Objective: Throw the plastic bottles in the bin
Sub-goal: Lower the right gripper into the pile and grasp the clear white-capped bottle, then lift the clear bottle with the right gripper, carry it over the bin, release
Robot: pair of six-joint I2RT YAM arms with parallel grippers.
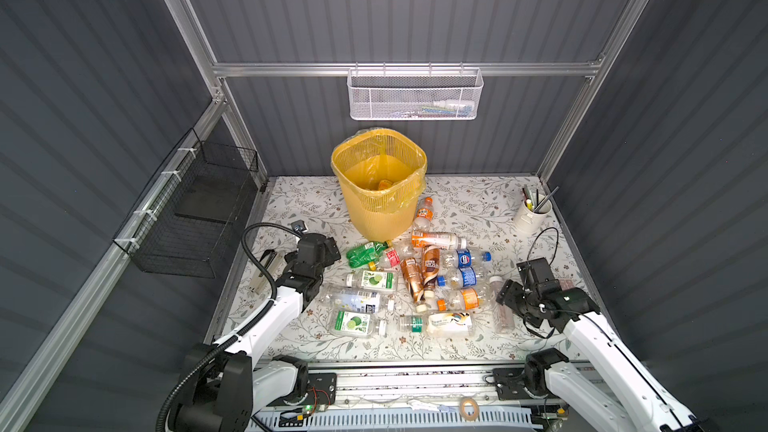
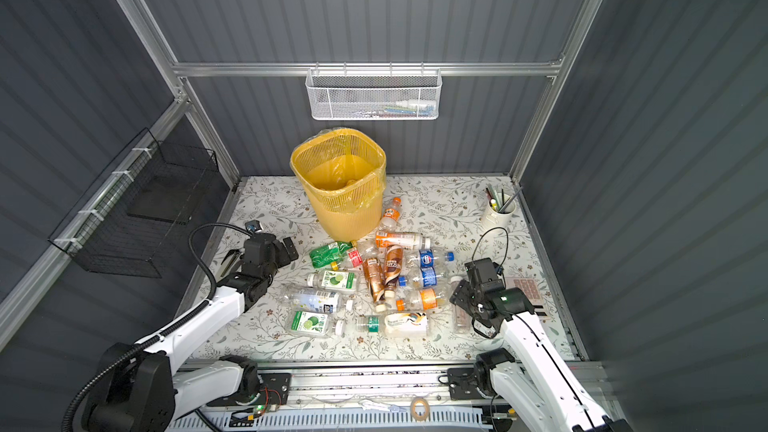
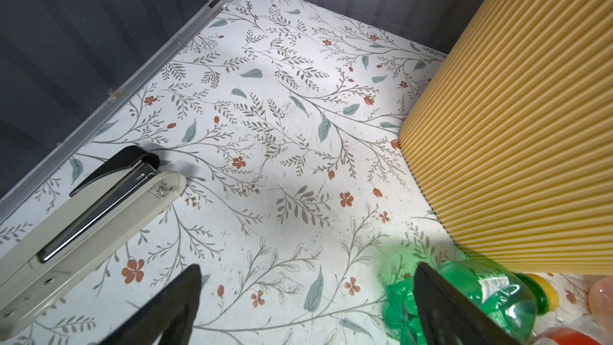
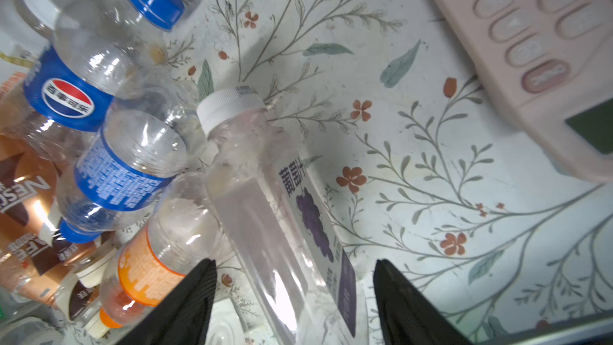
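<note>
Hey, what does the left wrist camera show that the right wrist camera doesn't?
Only the left wrist view: a beige stapler, the ribbed wall of the yellow bin, and an all-green bottle next to the open left gripper.
Only the right wrist view: a pink calculator, a clear grape-label bottle lying between the jaws of the closing right gripper, a Pepsi bottle and an orange-label bottle.
Both: the floral tabletop and that arm's own black fingertips.
</note>
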